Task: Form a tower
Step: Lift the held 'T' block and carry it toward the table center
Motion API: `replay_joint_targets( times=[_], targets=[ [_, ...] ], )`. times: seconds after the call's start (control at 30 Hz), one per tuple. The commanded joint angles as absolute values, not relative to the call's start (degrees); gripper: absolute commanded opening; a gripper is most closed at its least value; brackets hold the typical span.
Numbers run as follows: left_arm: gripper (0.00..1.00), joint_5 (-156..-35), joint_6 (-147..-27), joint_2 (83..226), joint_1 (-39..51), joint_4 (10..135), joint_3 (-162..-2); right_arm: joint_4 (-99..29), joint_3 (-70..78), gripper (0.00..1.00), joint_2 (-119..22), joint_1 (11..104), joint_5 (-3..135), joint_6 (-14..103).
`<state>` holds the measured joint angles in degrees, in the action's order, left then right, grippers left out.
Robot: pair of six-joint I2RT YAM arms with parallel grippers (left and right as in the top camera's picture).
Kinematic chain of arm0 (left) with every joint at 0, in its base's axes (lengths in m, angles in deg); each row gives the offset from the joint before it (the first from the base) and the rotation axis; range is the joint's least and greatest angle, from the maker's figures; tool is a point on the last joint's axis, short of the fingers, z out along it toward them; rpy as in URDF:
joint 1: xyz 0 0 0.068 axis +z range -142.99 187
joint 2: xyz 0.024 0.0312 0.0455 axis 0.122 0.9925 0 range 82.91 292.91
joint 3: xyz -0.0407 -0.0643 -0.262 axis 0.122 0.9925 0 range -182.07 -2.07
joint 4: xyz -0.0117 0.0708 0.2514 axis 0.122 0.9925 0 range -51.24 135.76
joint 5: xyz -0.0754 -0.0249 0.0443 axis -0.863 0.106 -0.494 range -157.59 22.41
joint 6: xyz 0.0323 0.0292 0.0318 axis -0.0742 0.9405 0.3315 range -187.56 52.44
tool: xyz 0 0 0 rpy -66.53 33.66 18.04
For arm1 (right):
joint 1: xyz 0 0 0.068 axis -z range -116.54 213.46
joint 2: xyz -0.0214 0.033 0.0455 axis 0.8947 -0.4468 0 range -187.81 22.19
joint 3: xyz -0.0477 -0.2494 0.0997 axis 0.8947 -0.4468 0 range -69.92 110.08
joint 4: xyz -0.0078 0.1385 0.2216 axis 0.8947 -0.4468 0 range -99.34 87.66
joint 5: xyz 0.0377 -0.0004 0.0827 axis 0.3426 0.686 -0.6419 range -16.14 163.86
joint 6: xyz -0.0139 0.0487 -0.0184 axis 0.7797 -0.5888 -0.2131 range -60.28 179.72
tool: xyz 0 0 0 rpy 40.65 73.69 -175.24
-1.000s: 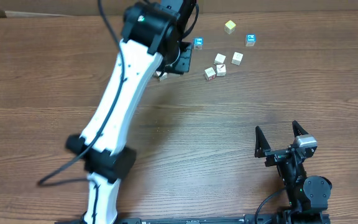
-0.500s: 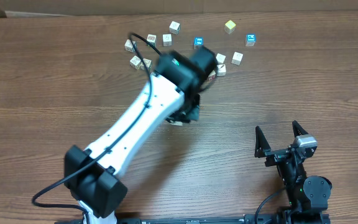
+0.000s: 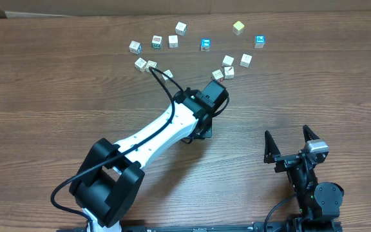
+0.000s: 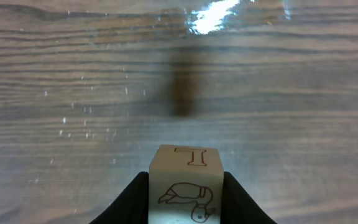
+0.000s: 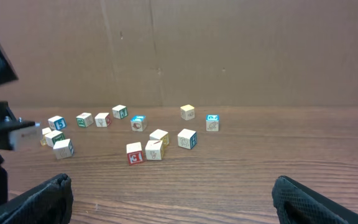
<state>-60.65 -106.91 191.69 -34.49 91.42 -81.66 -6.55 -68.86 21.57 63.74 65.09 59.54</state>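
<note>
The left fingers (image 4: 131, 200) clamp a cube (image 4: 185, 184) (L printed on top). The right fingers (image 3: 270, 147) stand apart, lower right.

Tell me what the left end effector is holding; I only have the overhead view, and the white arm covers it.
Observer: In the left wrist view, the left end effector is shut on a small pale wooden cube printed with an L and an animal drawing.
Operator: Anything ahead of it?
Observer: Only bare brown wooden table shows ahead; no other cube.
Operator: Is any tower started elsewhere?
Observer: The right wrist view shows the scattered wooden cubes each lying singly, none stacked.
</note>
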Motion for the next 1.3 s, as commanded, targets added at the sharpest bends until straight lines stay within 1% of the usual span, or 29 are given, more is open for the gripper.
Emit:
replay_joint_targets(
  times=[0.0,0.2,0.47,0.63,0.77,1.1,1.27],
  targets=[
    [0.23,-58.8,-108.3,191.0,-33.6,88.8,-79.5,-6.4,-69.4,1.0,22.0,63.4,65.2,59.8],
    [0.17,-56.9,-105.8,191.0,-32.7,87.6,-79.2,-6.4,-69.4,1.0,22.0,63.4,65.2,59.8],
    [0.15,-56.9,-105.7,191.4,-32.7,87.0,-78.0,-6.4,-69.4,1.0,22.0,63.4,65.2,59.8],
    [0.15,-56.9,-106.4,191.4,-32.6,84.7,-76.4,-6.4,-69.4,1.0,22.0,63.4,65.2,59.8],
    [0.19,-56.9,-106.4,191.4,-32.6,84.0,-76.3,-6.4,-69.4,1.0,22.0,63.4,65.2,59.8],
    [0.18,-56.5,-108.5,191.4,-32.6,80.9,-74.6,-6.4,-69.4,1.0,22.0,63.4,65.2,59.8],
    [0.2,-56.5,-108.5,191.4,-32.6,78.7,-73.7,-6.4,-69.4,1.0,22.0,63.4,65.2,59.8]
  ],
)
